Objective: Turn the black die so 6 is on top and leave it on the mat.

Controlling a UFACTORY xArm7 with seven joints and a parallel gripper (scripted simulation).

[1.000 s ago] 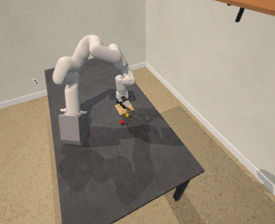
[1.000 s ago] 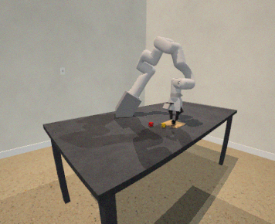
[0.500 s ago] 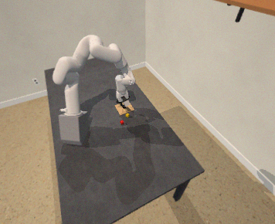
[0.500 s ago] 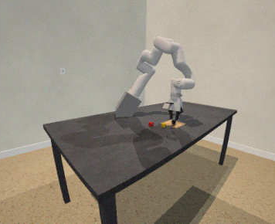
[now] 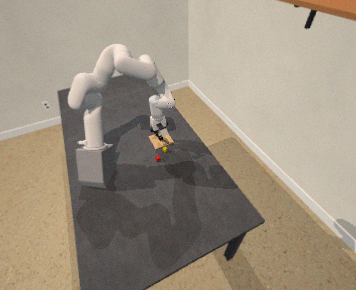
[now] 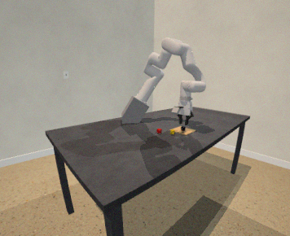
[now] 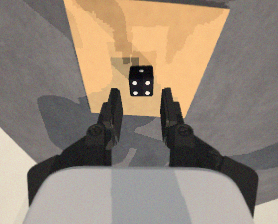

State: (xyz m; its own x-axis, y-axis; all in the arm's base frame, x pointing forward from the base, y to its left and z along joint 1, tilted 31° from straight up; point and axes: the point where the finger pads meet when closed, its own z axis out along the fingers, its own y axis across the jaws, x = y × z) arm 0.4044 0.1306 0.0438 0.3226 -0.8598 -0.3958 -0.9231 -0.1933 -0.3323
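Note:
The black die [image 7: 141, 81] lies flat on the orange mat [image 7: 145, 55] in the wrist view, with four white pips facing the camera. My gripper [image 7: 141, 99] is open and empty. Its two dark fingers hang above the mat, with the tips just short of the die and spread a little wider than it. In the top and exterior views the gripper [image 5: 159, 134] stands upright over the mat [image 5: 162, 141] on the dark table. It also shows in the exterior view [image 6: 184, 122] above the mat [image 6: 182, 132].
A yellow die [image 5: 165, 149] lies at the mat's near edge, and a red die [image 5: 158, 158] lies on the table a little beyond it. Both show in the exterior view, yellow [image 6: 172, 133] and red [image 6: 159, 131]. The arm's base [image 5: 91, 167] stands at the table's left side.

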